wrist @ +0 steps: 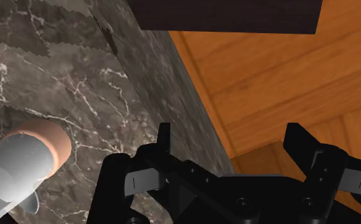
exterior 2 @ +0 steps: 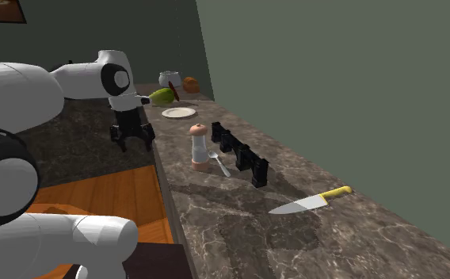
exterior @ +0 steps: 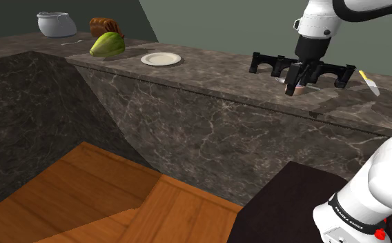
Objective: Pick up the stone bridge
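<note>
Tool (wrist: 230, 137) spread, nothing between its fingers, hanging at the front edge of the dark marble worktop (exterior 2: 239, 230), partly over the wooden floor (wrist: 268, 70). Black arched stone bridge (exterior 2: 239, 154) lies on the worktop towards the wall, untouched and apart from the tool. Grinder (exterior 2: 199, 147) stands between tool and bridge. Yellow-handled knife (exterior 2: 310, 203) lies past the bridge's end. White plate (exterior: 161, 59) sits further along.
</note>
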Robot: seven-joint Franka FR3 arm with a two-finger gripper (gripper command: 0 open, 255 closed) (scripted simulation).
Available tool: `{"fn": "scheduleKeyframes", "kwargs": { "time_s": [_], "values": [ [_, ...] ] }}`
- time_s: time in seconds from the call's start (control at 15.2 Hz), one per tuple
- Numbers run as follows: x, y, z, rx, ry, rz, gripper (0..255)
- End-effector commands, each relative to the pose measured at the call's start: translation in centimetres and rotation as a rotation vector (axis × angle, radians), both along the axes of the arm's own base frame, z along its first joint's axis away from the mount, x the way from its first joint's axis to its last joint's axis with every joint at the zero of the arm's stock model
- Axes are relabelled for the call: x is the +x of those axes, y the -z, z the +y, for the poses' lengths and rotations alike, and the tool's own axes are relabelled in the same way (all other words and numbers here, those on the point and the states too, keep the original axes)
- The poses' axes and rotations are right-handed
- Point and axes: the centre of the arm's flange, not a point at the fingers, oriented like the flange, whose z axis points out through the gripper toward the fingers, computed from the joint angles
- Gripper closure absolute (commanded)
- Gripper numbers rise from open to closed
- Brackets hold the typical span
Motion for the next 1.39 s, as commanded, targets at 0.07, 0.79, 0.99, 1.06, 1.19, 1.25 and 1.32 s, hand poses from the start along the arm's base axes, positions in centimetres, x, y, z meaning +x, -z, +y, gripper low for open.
{"fn": "scheduleKeyframes", "kwargs": {
  "time_s": [0.07, 0.79, 0.99, 1.06, 1.19, 1.25, 1.32],
  "values": [
    [0.2, 0.0, -1.3, 0.001, -0.013, -0.002, 0],
    [3.0, -0.5, -15.6, 0.017, -0.158, -0.027, 0],
    [4.2, -0.6, -19.5, 0.021, -0.197, -0.034, 0],
    [4.6, -0.6, -20.7, 0.023, -0.21, -0.037, 0],
    [5.4, -0.7, -23.2, 0.026, -0.237, -0.041, 0],
    [5.9, -0.7, -24.5, 0.027, -0.25, -0.043, 0],
    [6.4, -0.7, -25.7, 0.029, -0.263, -0.046, 0]
  ]
}}
